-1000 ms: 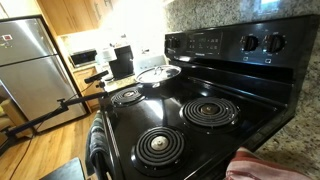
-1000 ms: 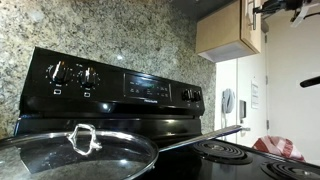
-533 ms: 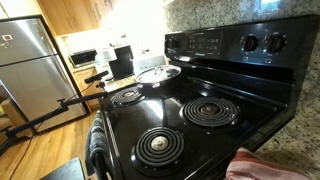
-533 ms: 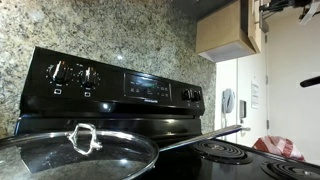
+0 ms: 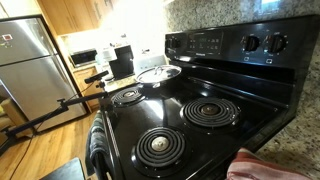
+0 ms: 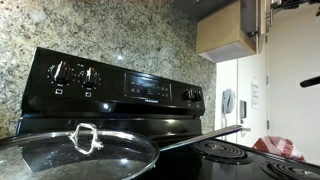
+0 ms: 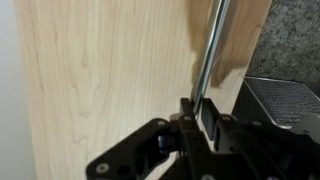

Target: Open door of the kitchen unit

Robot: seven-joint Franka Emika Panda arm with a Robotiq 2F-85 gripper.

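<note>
The kitchen unit is a light wooden wall cabinet (image 6: 222,35) up on the wall beyond the stove. Its door (image 6: 248,20) stands a little way out from the cabinet body. My gripper (image 6: 290,5) is at the top edge of that exterior view, by the door's edge. In the wrist view the door (image 7: 100,70) fills the frame as a pale wood panel with a thin metal bar handle (image 7: 207,50). My gripper (image 7: 198,110) is shut on that handle, one finger on each side. The cabinet and arm are out of sight in an exterior view (image 5: 160,90).
A black electric stove (image 5: 170,120) with coil burners and a control panel (image 6: 120,85) stands against a granite backsplash (image 6: 110,30). A lidded pan (image 6: 75,155) sits on a rear burner. A red cloth (image 5: 265,165) lies on the counter. A steel fridge (image 5: 30,70) stands beyond.
My gripper has moved towards the frame's right edge with the handle in it. The cabinet door has swung a little farther out.
</note>
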